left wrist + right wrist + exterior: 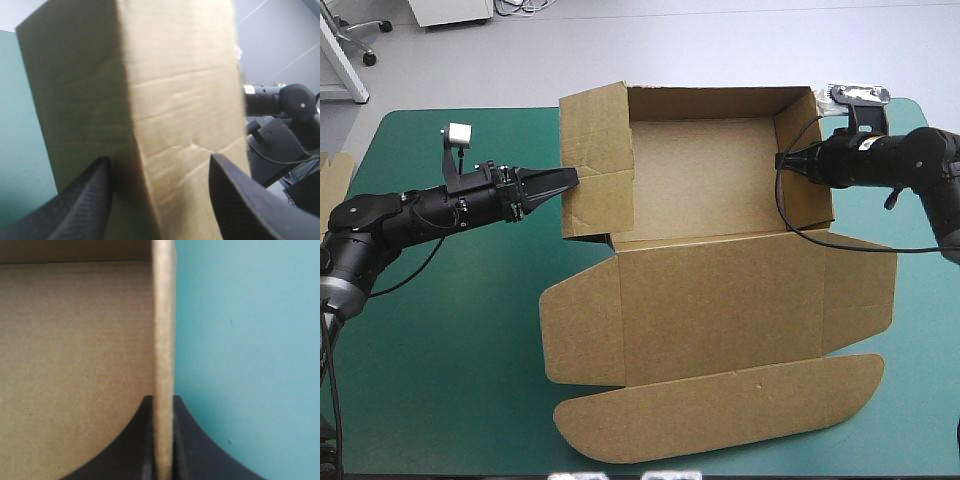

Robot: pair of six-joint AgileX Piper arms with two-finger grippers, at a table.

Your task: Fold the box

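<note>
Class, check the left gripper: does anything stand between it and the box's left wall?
Nothing visible does. The left gripper is right at the box, jaws open, with the raised left wall directly ahead of them.

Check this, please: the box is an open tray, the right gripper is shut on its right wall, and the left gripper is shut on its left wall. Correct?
Not quite. The left gripper is open: the left wrist view shows its black fingers apart before the box's left wall. The rest holds: open tray, right gripper shut on the right wall.
</note>
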